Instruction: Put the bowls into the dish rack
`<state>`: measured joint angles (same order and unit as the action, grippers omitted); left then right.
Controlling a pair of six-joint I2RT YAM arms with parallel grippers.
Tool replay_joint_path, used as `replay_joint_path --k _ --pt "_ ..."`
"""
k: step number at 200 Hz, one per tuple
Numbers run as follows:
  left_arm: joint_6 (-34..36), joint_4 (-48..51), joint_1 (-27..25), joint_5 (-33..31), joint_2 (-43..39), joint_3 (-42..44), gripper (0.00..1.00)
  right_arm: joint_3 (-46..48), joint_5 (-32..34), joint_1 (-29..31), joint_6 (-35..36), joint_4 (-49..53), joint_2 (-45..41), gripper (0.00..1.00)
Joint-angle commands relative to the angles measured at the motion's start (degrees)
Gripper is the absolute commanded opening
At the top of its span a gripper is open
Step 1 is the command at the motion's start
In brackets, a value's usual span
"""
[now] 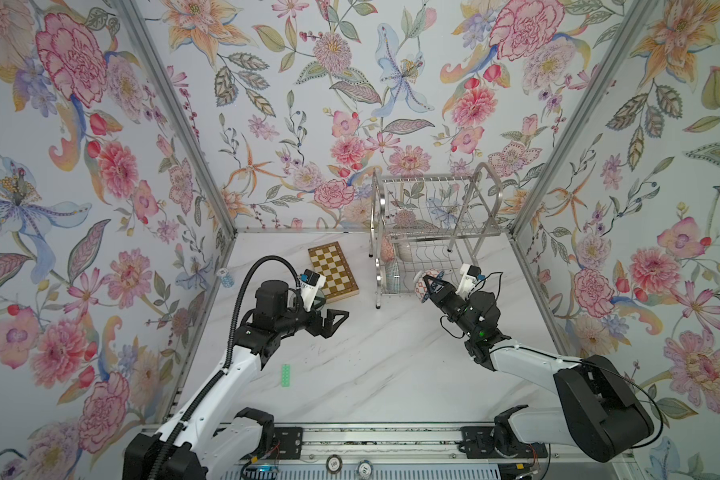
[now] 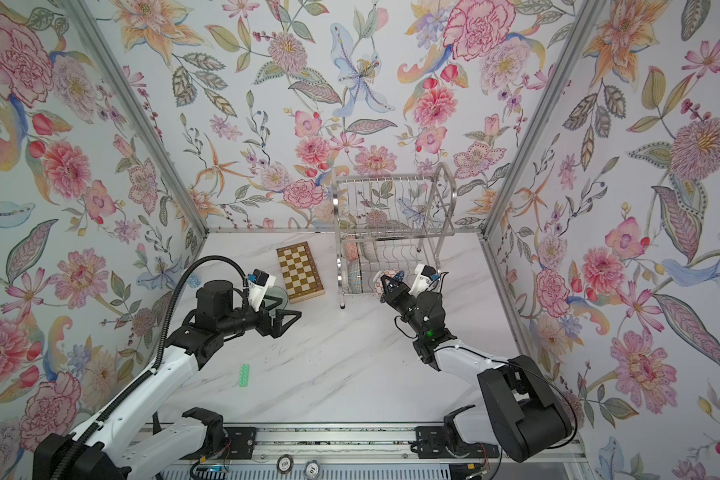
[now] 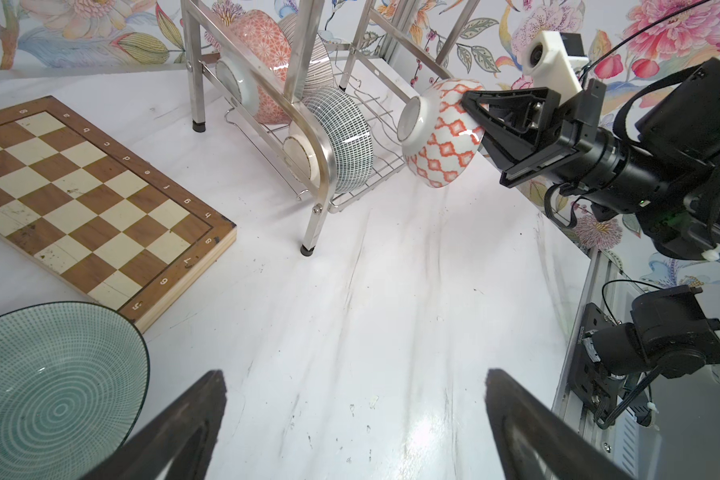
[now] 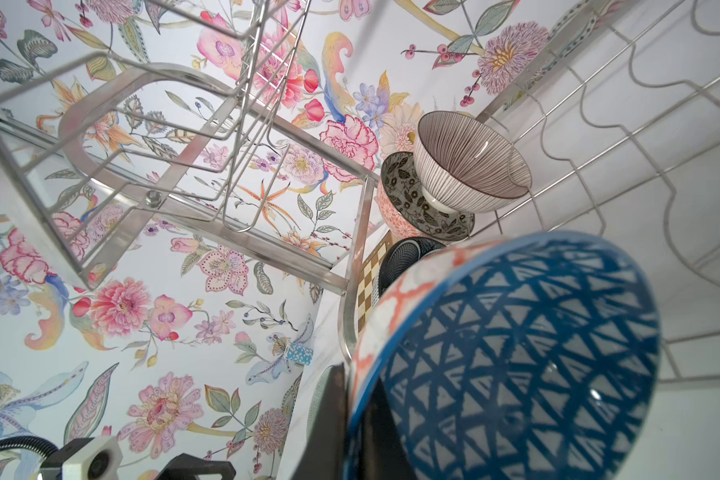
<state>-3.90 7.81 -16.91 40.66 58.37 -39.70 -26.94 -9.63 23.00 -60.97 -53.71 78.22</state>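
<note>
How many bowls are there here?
5. Three in the dish rack: salmon, striped, gridded; the latticed one in the right claw; a green one by the chessboard. Others may hide.

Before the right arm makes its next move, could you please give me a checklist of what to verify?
1. Right pincer shut on the rim of the blue-triangle bowl: ok.
2. That bowl resting on the lower shelf wires of the dish rack: cannot tell.
3. Free wire slots next to the dashed bowl in the rack: ok.
4. Left pincer open and empty: ok.
5. All bowls loaded: not ok; the mint green bowl sits on the table beside the chessboard.
</note>
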Motion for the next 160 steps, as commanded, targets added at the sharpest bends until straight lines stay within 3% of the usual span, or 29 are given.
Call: replay_joint_path --k 1,116,160 --pt "-0.1 -0.7 -0.5 1.6 -0.9 0.7 0.99 -1.8 -3.6 -1.3 -4.2 -8.8 1.7 0.0" --pt "0.1 -1.3 -0.8 2.3 -0.2 0.9 0.99 -9.3 -21.1 -7.7 -6.0 -13.4 10.7 0.0" --pt "0.6 -0.9 -1.0 1.8 0.5 0.8 0.99 -14.6 -30.2 -9.3 -3.8 -9.6 14.4 0.0"
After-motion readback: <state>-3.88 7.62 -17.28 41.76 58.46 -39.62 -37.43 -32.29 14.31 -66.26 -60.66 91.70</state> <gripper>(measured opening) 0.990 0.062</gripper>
